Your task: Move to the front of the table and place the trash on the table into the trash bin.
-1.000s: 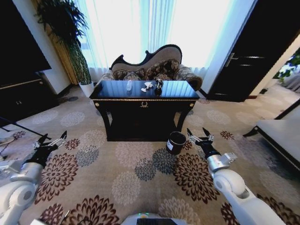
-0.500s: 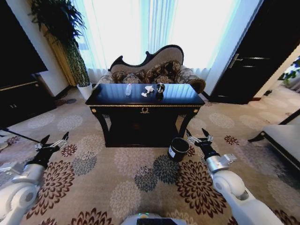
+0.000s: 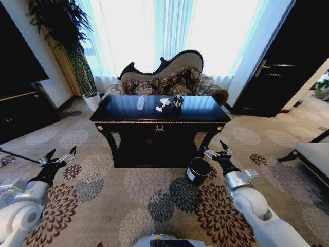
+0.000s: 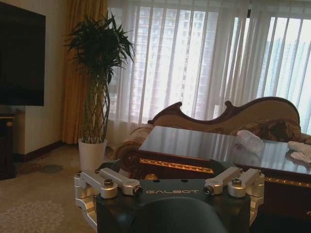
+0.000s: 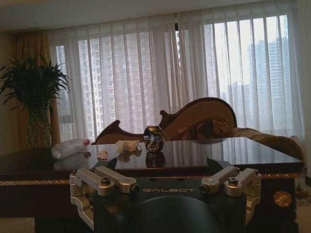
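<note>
The glossy black table [image 3: 201, 106] with gold trim stands straight ahead. On its top lies the trash: a clear crumpled bottle [image 3: 141, 102], a white paper wad [image 3: 164, 101], a small white scrap [image 3: 158, 108] and a dark shiny roundish object [image 3: 178, 101]. The black trash bin [image 3: 198, 171] sits on the carpet by the table's front right leg. My right gripper [image 3: 216, 150] hovers open just right of the bin, and my left gripper [image 3: 60, 153] is open high over the carpet at the left. From the right wrist, the shiny object [image 5: 154, 137], wad [image 5: 127, 145] and bottle [image 5: 69, 147] show beyond the gripper [image 5: 165, 183].
A carved sofa [image 3: 169, 77] stands behind the table before bright curtained windows. A tall potted plant [image 3: 77, 56] is at the back left, a dark cabinet [image 3: 23, 110] at the left, a pale bench [image 3: 313, 157] at the right. Patterned carpet lies open in front.
The whole head view has shifted: the table and bin appear nearer and larger, so the camera has moved forward. Both arms keep the same pose, grippers open.
</note>
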Controlling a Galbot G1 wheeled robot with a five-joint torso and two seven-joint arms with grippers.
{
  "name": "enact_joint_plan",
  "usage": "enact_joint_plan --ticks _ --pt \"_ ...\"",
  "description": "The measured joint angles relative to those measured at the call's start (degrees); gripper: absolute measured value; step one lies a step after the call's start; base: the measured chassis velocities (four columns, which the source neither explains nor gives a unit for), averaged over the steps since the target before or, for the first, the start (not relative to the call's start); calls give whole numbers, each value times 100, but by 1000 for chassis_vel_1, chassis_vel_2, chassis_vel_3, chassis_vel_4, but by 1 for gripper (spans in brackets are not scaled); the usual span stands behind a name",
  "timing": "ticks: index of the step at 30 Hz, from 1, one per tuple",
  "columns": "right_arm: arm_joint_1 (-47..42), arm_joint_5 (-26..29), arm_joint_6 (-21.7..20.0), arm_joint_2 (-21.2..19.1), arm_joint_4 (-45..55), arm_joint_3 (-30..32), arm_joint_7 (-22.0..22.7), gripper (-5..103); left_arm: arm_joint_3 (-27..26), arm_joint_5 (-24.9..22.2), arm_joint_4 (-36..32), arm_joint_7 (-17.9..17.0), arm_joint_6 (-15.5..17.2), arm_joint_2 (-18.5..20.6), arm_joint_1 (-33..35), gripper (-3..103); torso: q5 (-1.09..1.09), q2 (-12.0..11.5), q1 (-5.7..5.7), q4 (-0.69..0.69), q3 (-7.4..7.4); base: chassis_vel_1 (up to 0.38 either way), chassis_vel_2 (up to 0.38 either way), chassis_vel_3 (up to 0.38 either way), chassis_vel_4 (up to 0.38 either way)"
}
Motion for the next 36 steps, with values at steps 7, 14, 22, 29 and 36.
enact_joint_plan --ticks 7,14,22,29,36 --pt "0 -84 -25 33 20 -40 15 100 0 -11 54 6 1 17 -16 100 0 0 -1 0 0 -119 118 130 -118" --pt "-57 -133 -36 97 52 -44 16 100 -11 -18 126 19 -11 80 -11 100 0 0 -1 0 0 -115 113 112 -106" --pt "-83 -188 -28 142 20 -54 10 100 -10 -59 141 32 -11 145 -20 100 0 0 -1 0 0 -126 125 122 -129" --pt "-81 -182 -28 139 25 -52 9 100 -14 -66 147 75 -17 168 -19 100 0 -1 0 0 0 -142 142 140 -141" --pt "-95 -181 -30 150 99 -45 9 100 -10 -60 118 93 -24 176 -14 99 0 -1 0 1 0 -126 135 121 -130"
